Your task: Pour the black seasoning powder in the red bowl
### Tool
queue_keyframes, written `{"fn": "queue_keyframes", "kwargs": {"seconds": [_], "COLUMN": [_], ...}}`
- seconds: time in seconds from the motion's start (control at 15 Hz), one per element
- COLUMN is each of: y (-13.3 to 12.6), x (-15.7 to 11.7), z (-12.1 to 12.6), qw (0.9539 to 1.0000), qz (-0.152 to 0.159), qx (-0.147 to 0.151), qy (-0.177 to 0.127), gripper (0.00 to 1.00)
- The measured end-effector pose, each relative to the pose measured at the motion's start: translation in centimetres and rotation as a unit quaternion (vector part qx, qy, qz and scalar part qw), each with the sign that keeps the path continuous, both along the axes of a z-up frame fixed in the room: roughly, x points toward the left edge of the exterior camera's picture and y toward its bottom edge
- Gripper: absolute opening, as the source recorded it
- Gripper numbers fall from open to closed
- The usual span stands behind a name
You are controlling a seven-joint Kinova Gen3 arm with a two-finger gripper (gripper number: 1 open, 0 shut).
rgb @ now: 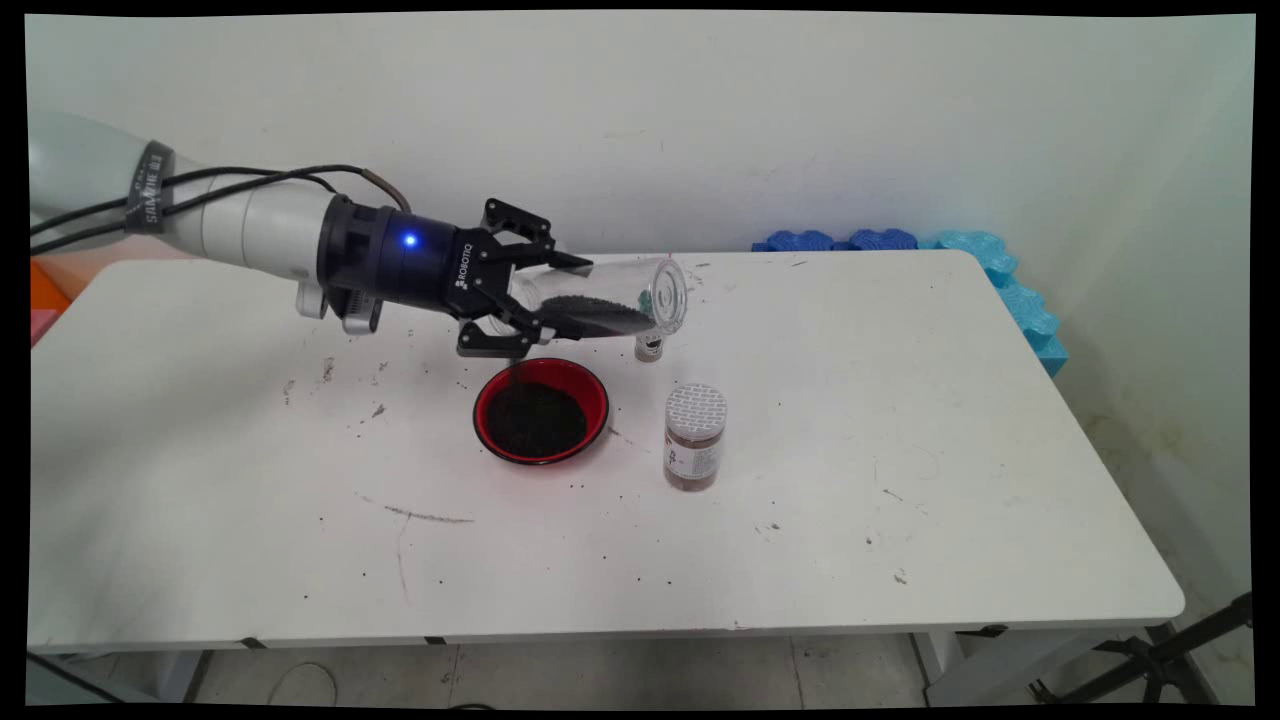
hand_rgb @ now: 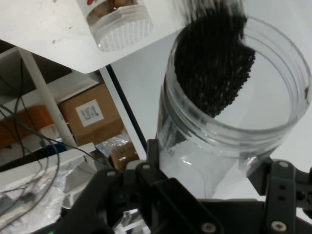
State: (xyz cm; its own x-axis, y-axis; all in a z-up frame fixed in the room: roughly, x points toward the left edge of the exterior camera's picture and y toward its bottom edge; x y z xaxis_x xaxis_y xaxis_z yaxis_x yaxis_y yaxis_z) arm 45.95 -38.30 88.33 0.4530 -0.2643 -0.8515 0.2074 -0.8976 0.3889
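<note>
The white worktop [rgb: 900, 480] fills most of the main view, its surface marked with dark specks and smears, heaviest at centre left; its far right corner meets blue foam pieces [rgb: 1000, 275] that run along the wall and down the right edge, partly cut off behind the worktop. The arm [rgb: 250, 225] reaches in from the upper left with black cables along it, its base out of frame. Its pincer [rgb: 565, 295] is clamped on a clear plastic jar [rgb: 625, 295], held nearly on its side at upper centre, above the worktop. Dark granules [rgb: 600, 318] lie along the jar's lower wall; in the hand view they heap against one side of the jar [hand_rgb: 234, 122] and the pincer's fingers are plainly visible in the foreground. Just below the pincer a red bowl [rgb: 541, 410] sits on the worktop, filled with dark granules. To the right of the bowl stands an upright jar of brown contents with a white patterned lid [rgb: 695, 437]. A small bottle [rgb: 649, 347] stands behind it, its top hidden by the held jar.
</note>
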Motion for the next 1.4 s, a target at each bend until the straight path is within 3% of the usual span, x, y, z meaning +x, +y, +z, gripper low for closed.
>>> {"fn": "queue_keyframes", "kwargs": {"seconds": [0.4, 0.67, 1.13, 1.4], "y": [-0.15, -0.29, -0.57, -0.74], "x": [0.52, 0.8, 1.02, 1.0], "z": [-0.55, -0.88, -1.01, -0.87], "qw": [0.9974, 0.9897, 0.9646, 0.9435], "qz": [-0.043, -0.083, -0.148, -0.183], "qx": [-0.049, -0.1, -0.19, -0.244], "qy": [-0.032, -0.06, -0.107, -0.131], "gripper": [0.0, 0.0, 0.0, 0.0]}}
